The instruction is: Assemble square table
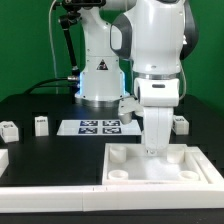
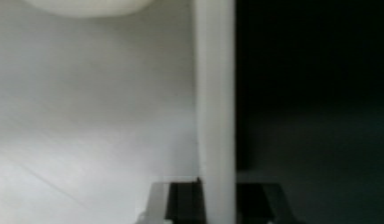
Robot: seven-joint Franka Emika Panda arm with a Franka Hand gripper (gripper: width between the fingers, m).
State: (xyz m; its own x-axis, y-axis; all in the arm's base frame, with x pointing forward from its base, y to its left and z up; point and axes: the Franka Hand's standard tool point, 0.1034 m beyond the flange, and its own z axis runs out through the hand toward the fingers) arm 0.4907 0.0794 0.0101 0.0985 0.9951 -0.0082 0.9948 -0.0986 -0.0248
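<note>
The square table top (image 1: pixel 190 168), a white slab with its rimmed hollow face up, lies at the exterior view's lower right. My gripper (image 1: pixel 157 149) reaches straight down onto its far rim. In the wrist view the upright white rim (image 2: pixel 214 100) runs between my two dark fingers (image 2: pixel 184 205), and the gripper (image 2: pixel 214 204) is shut on it. The slab's pale hollow floor (image 2: pixel 100 120) lies on one side, black table on the other. Three small white legs stand on the table: two (image 1: pixel 10 130) (image 1: pixel 41 124) at the exterior view's left, one (image 1: pixel 181 123) at its right.
The marker board (image 1: pixel 100 126) lies flat in front of the robot base (image 1: pixel 100 85). A long white bar (image 1: pixel 50 195) runs along the near edge, and another white piece (image 1: pixel 4 158) sits at the exterior view's far left.
</note>
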